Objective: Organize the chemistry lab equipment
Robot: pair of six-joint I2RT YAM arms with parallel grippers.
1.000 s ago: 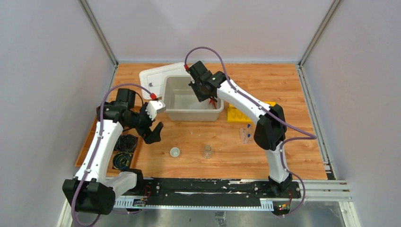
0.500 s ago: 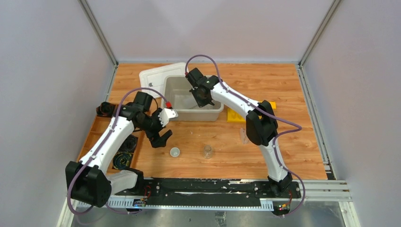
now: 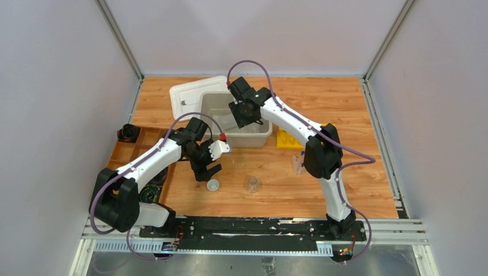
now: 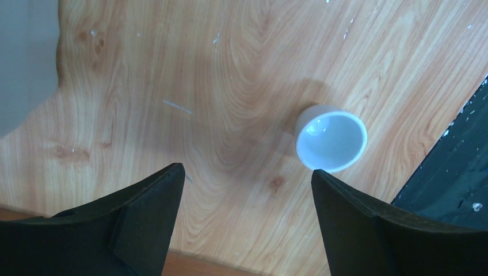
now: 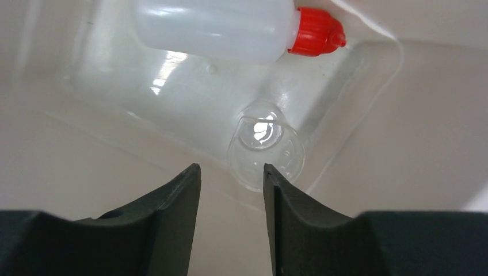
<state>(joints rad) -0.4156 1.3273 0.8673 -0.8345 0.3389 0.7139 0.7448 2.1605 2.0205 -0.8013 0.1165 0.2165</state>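
Hovers with left gripper (image 4: 246, 170) spread, empty; white cup (image 4: 332, 141) just ahead, seemingly off-centre toward one finger.

Table (image 3: 357, 190) is warm orange wood with wavy grain and a few pale scuffs. Tiny cup (image 4: 331, 141) is plain white, squeeze bottle (image 5: 218, 29) is milky white with a bright red nozzle (image 5: 316, 33). Beaker (image 5: 266, 150) is totally clear, bin (image 3: 241, 140) off-white, rack (image 3: 285, 140) yellow.
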